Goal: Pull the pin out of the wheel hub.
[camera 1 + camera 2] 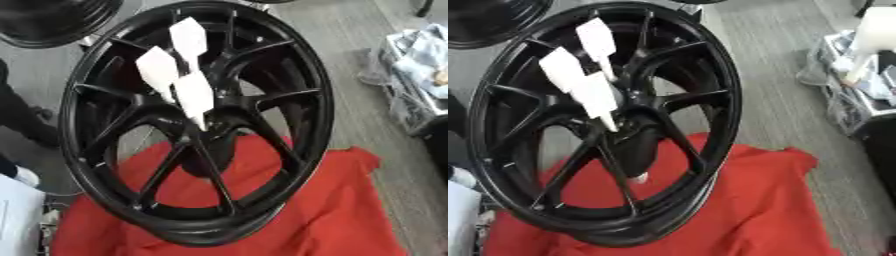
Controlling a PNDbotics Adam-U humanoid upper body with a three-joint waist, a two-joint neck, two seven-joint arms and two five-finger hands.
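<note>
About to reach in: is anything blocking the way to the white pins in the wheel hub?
Nothing visible does. The white pins stick out of the hub toward the camera, uncovered and in front of the spokes. Only part of a hand shows, at the upper right edge of the right view, so its path cannot be judged.

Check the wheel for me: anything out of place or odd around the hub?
Three white pins stick out of the black wheel's hub, splayed at different angles instead of parallel. The wheel stands tilted on a rumpled red cloth. Part of a hand shows at the upper right edge of the right view.

You see a glossy black metal wheel (197,125). Its white pins (194,95) look matt. Under it lies soft red cloth (341,210).
</note>
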